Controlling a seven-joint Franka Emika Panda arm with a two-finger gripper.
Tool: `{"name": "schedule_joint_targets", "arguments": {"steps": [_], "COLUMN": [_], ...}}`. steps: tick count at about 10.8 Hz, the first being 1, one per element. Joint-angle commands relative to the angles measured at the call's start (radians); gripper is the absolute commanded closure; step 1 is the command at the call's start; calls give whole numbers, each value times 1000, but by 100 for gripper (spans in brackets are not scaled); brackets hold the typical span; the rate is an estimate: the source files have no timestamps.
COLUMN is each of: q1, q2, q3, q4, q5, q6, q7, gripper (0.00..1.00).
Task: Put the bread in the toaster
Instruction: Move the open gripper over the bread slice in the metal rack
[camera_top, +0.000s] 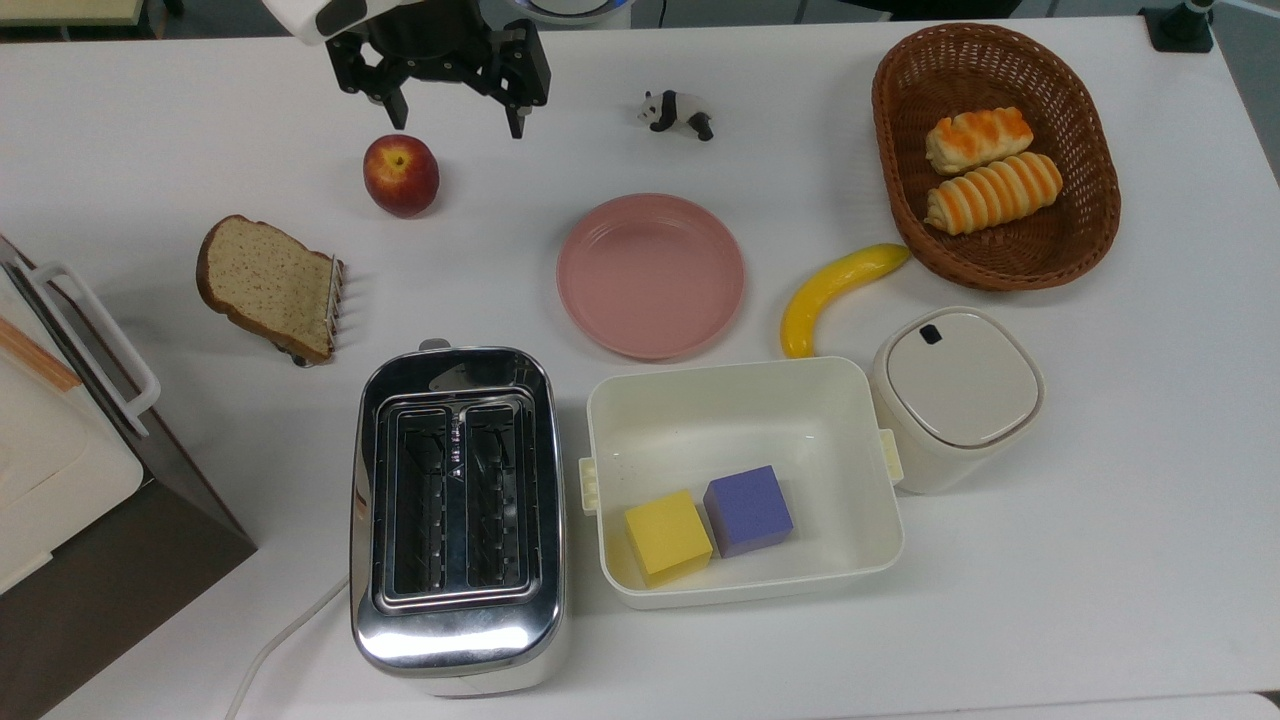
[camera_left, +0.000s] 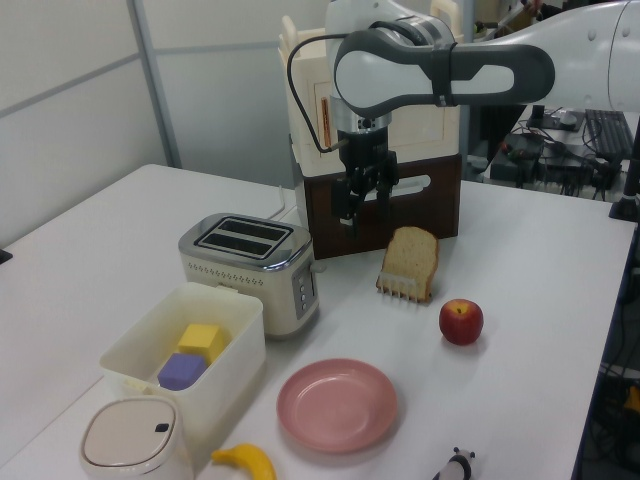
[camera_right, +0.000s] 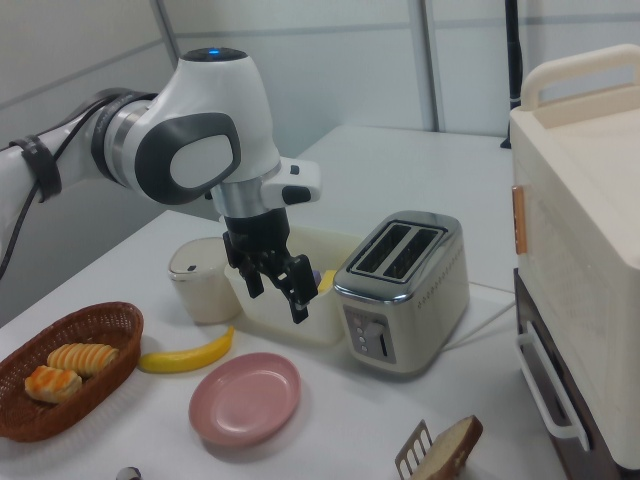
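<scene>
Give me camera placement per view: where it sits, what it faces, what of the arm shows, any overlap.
Top view: overhead, looking straight down on the table; the gripper enters from the upper edge.
Left view: high at one table end, looking along it past the plate to the arm.
Right view: opposite end, facing back; arm on the right view's left.
Shared: toaster and bread in both side views.

The bread (camera_top: 268, 285) is tan with little dark specks and a brown crust, and the toaster (camera_top: 457, 520) beside it is shiny silver with a white base. Near the toaster are a pink plate (camera_top: 651, 275), a red apple (camera_top: 400, 175), a yellow banana (camera_top: 833, 292), and a white box (camera_top: 742, 400) with a yellow block (camera_top: 667, 536) and a purple block (camera_top: 748, 510). The brown basket (camera_top: 1088, 150) holds tan rolls (camera_top: 990, 167) with orange stripes, and the gripper (camera_top: 455, 110) is black.
</scene>
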Motion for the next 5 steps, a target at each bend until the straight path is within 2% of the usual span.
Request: {"name": "schedule_joint_targets", "arguments": {"steps": [1, 5], "q1": [13, 10], "q2": [-16, -13], "q3": [-10, -10], "q4": [-40, -37], "q5": [-12, -12], "q6": [31, 33], "q7": [-10, -9], "gripper": [0, 0]}}
